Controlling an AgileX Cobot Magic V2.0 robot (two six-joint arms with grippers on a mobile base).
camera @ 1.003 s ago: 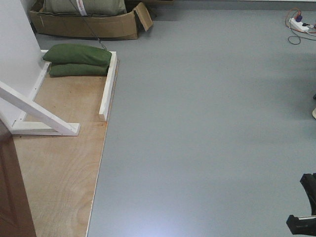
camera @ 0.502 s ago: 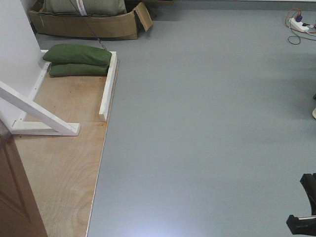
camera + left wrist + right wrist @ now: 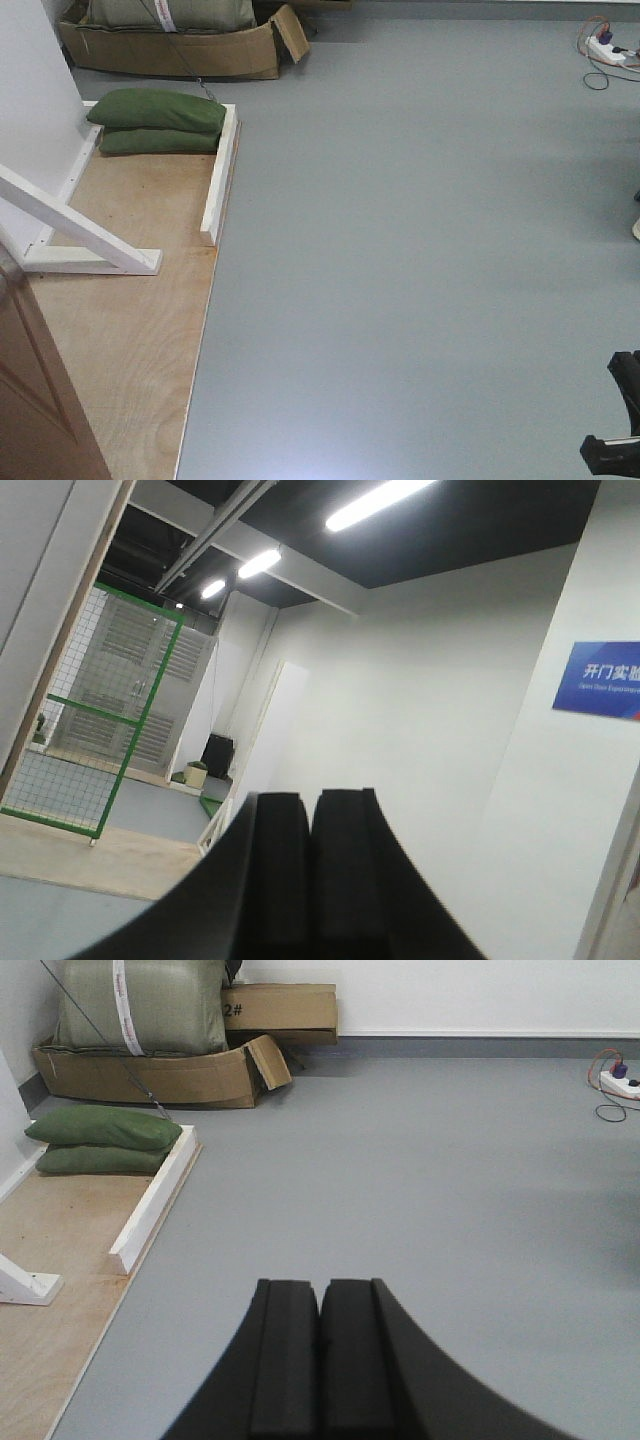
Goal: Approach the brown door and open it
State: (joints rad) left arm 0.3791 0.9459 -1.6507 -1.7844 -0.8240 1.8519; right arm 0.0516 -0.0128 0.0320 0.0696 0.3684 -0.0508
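Grey floor (image 3: 400,250) fills most of the front view, and a plywood platform (image 3: 130,330) is laid along its left side. A white braced frame (image 3: 80,235) and two green sandbags (image 3: 160,120) are set on the platform. Only a slanted corner of the brown door (image 3: 32,410) is seen, at the bottom-left edge of that view, over the platform and near the frame's foot. Reddish-brown wood with a faint moulded line is shown; no handle or lock is in sight. The door is judged heavy and rigid, to be swung on its hinges, with a smooth face likely slippery to pads. Hold is best taken at its handle, once found. The left gripper (image 3: 311,810) is seen with fingers pressed together on nothing. The right gripper (image 3: 320,1295) is likewise closed and empty above the floor.
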